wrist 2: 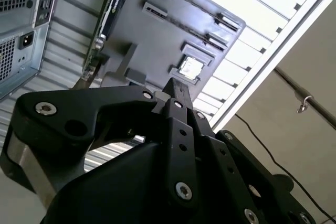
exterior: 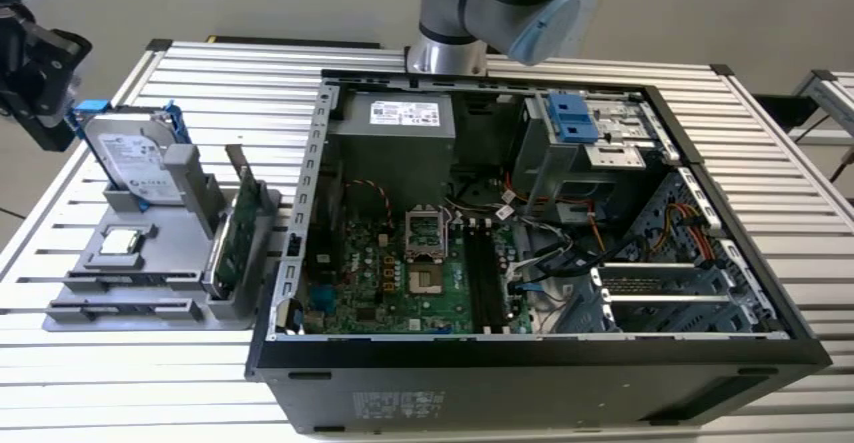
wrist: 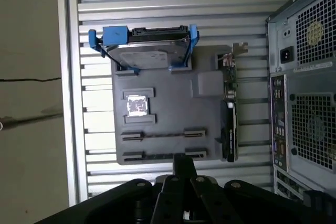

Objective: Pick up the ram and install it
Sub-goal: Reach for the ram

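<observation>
A thin dark ram [wrist: 163, 135] stick stands on edge between two small brackets of the grey holder [wrist: 205, 85]. It shows in the second wrist view as the ram [wrist 2: 184, 23], and in the exterior view as the ram [exterior: 123, 281] near the holder's front. A second similar slot [wrist: 152, 156] lies beside it. My gripper [exterior: 47, 128] hangs above the table's far corner at the exterior view's left, close to the holder [exterior: 100, 315]. In both wrist views its black fingers [wrist: 184, 165] look pressed together with nothing between them, as does the gripper [wrist 2: 176, 90].
The holder also carries a silver hard drive in a blue bracket [exterior: 134, 153], a processor chip [exterior: 120, 241] and an upright green card [exterior: 238, 228]. The open computer case [exterior: 534, 348] lies beside it, motherboard [exterior: 400, 278] exposed. The slatted table's edge [wrist: 71, 103] is close.
</observation>
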`<act>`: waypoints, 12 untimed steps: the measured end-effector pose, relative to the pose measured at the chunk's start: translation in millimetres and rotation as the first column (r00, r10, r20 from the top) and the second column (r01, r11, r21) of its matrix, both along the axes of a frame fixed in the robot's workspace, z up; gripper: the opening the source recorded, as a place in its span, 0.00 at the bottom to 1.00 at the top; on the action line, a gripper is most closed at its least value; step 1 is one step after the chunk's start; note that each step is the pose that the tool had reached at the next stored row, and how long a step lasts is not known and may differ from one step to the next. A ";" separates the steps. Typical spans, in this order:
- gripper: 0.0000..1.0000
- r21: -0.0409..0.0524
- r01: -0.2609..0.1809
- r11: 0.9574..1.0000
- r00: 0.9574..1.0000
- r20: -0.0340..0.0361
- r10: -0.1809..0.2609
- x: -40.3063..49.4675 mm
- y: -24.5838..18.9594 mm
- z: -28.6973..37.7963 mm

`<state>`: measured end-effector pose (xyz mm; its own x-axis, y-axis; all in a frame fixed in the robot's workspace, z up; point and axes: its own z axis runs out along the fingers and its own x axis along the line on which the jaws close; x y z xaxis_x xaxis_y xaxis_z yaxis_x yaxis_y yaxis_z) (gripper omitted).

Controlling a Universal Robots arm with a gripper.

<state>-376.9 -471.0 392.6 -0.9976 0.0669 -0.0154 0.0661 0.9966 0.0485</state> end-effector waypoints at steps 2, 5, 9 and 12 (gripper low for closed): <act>0.00 0.000 0.000 1.000 1.000 0.000 0.000 0.0 -4.0 0.0; 0.00 0.000 0.000 1.000 1.000 0.000 0.000 0.0 -10.3 0.0; 0.00 0.000 0.000 1.000 1.000 0.000 0.000 0.0 -18.5 0.0; 0.00 0.000 0.000 1.000 1.000 0.000 0.000 0.0 -24.4 0.0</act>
